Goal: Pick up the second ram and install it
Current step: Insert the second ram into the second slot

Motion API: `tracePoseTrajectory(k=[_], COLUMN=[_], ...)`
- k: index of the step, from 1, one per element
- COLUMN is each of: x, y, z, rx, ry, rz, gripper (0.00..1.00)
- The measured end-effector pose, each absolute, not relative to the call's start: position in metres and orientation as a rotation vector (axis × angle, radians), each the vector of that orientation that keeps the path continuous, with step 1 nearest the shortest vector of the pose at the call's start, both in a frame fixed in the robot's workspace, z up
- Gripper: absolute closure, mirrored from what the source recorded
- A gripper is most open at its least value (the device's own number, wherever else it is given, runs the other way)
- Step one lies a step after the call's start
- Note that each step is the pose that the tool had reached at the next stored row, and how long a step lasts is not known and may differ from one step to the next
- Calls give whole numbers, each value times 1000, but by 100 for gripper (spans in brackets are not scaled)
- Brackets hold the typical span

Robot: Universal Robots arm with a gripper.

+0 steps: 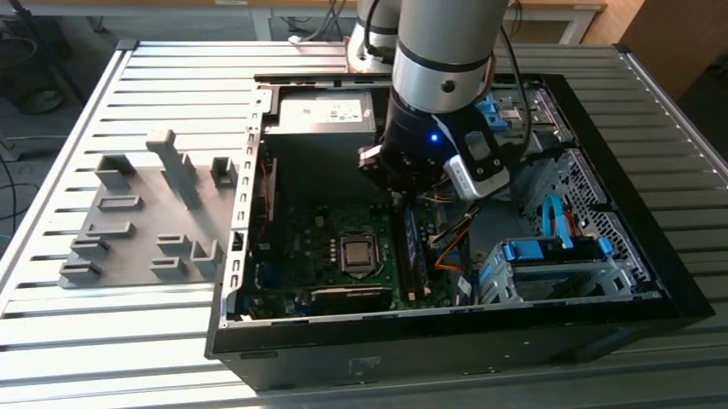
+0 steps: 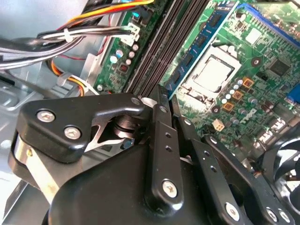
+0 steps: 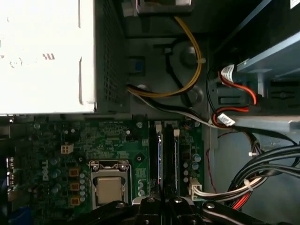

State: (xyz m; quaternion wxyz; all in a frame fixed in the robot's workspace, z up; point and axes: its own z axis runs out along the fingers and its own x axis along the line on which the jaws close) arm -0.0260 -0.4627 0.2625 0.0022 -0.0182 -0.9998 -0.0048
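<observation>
The gripper (image 2: pixel 166 96) is seen lowest in the computer case (image 1: pixel 455 341), just beside the processor socket (image 2: pixel 213 75), and its two fingers are drawn together with hardly a gap between them. They are set at one end of the second ram (image 2: pixel 199 41), which is laid along the side of the socket as a blue-green strip with a row of black chips, in line with the dark memory slots (image 2: pixel 154 47) that are ranged on the side of it away from the socket. The stick is therefore judged to be already lifted and brought to its place on the motherboard (image 3: pixel 56 136); whether its end is nipped between the fingers or merely pressed on from above cannot be told, nor can it be told whether the stick is pushed fully home and latched, so the seating is counted as the part possibly left. Beyond the slots from the socket, a tied bundle of cables (image 2: pixel 70 35) is seen, kept apart from the stick. Farther from the socket, at the end of the case, the pale power supply (image 1: pixel 324 111) is mounted. Well apart from the socket, outside the case on the slatted table (image 1: pixel 170 68), the grey slotted holder (image 1: pixel 148 213) is stood, and no stick is made out in it.
</observation>
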Motion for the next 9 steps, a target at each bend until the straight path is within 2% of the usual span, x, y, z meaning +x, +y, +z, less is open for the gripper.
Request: tracePoseTrajectory(k=[9], x=[-25], y=[-464], z=[246], rx=[-57], ry=[-3135], rz=[-15], gripper=[86])
